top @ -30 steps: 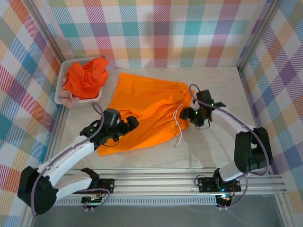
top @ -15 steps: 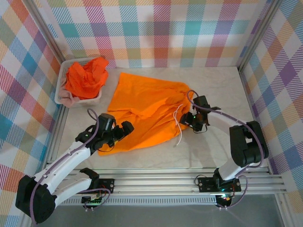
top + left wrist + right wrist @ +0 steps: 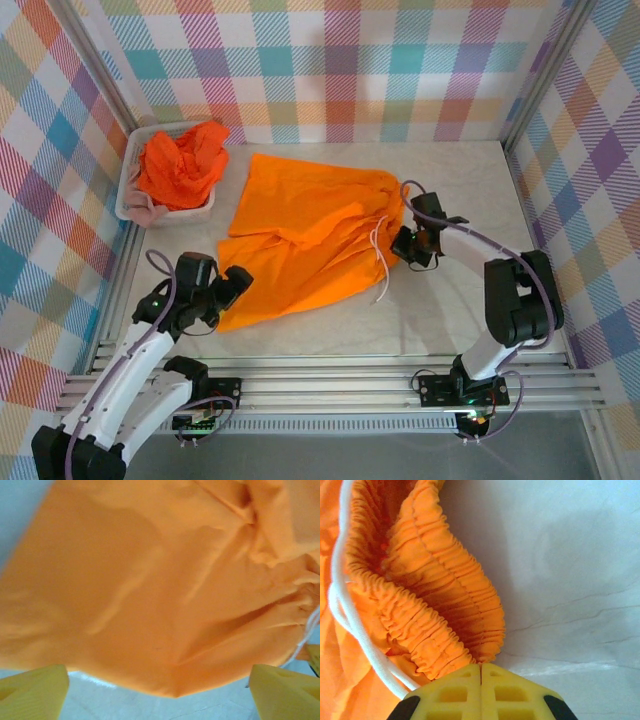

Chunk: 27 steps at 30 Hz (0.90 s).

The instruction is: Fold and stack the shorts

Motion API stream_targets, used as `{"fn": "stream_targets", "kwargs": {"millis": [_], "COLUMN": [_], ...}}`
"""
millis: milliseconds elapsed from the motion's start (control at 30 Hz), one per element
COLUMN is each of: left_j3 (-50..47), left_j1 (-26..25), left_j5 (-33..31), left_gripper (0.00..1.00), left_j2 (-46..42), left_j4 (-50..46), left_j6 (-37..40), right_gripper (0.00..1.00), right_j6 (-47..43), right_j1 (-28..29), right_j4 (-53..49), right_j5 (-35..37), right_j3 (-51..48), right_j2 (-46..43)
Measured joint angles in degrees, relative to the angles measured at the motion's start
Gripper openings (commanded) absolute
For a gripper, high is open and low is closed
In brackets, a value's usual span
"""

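Orange shorts [image 3: 310,235], waistband [image 3: 445,605] pinched in the closed right gripper [image 3: 403,243]; left gripper [image 3: 232,285] wide open near the hem [image 3: 172,690].
Such a shallow pinch may slip off when the cloth is pulled.

shorts [image 3: 300,230] bright orange, drawstring [image 3: 381,272] white; basket [image 3: 127,192] left of shorts white; walls [image 3: 400,60] pastel plaid; desk [image 3: 460,300] pale marbled.

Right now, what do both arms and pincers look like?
Left arm and right arm: white links, black joints, a grey-purple cable looped along each. Left pincer and right pincer: black bodies, yellow fingers with moulded recesses.
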Motion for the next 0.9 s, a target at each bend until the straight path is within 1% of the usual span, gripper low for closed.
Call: {"fn": "stream_targets", "kwargs": {"millis": [200,233,367,500,567,700,900], "left_j3": [-2.2,-2.2,-2.8,-5.9,-7.2,-8.2,-8.2], "left_j1": [0.1,0.1,-1.1,-3.5,-3.7,-3.9,-3.9], "left_j5": [-4.4,-5.0,-5.9,-5.9,-6.0,-6.4,-7.2], "left_gripper": [0.79,0.75,0.66,0.56,0.53,0.53,0.53], "left_j2": [-1.6,-1.6,-0.1,3.0,4.8,8.8,12.2], "left_j4": [-11.7,-13.1,-15.5,-13.8,-12.4,-9.0,-3.4], "left_j6": [-5.0,-5.9,-8.9,-11.0,-11.4,-11.6,-11.0], "right_gripper": [0.00,0.00,0.00,0.00,0.00,0.00,0.00], "right_j6": [0.0,0.0,0.0,0.0,0.0,0.0,0.0], "right_j1": [-0.9,-0.9,-0.9,-0.9,-0.9,-0.9,-0.9], "right_j4": [-0.6,-0.5,-0.3,-0.1,-0.1,-0.1,-0.1], "right_j5": [0.3,0.2,-0.1,-0.2,-0.3,-0.3,-0.3], "right_j3": [1.1,0.8,-0.7,-1.5,-1.6,-1.6,-1.6], "right_j2": [-0.3,-0.3,-0.6,-0.6,-0.7,-1.1,-1.6]}}
